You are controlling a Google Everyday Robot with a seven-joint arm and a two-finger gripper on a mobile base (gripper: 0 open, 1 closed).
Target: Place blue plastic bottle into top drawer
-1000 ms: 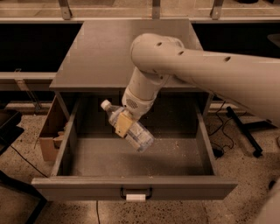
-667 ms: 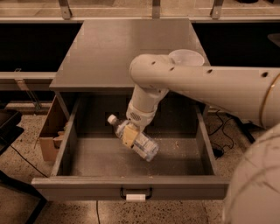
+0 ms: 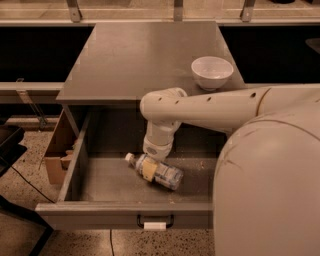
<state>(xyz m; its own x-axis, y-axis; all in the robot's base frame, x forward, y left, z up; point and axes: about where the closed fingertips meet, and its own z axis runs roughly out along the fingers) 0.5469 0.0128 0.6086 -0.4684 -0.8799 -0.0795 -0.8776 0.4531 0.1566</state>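
You have the cream two-finger gripper (image 3: 149,170) down inside the wide grey metal top drawer (image 3: 95,215), clamped around the small clear blue plastic bottle (image 3: 168,175) (white cap pointing left), lying sideways on the drawer bottom.

A grey cabinet surface (image 3: 140,60) fills the middle, with a white bowl (image 3: 212,72) near its right edge. Dark recesses flank it beneath a pale ledge with metal posts (image 3: 74,10). The speckled terrazzo floor (image 3: 20,200) carries a black cable (image 3: 27,184), and a cardboard box (image 3: 54,162) stands left. The gripper (image 3: 148,170) sits low inside the open top drawer (image 3: 100,215).
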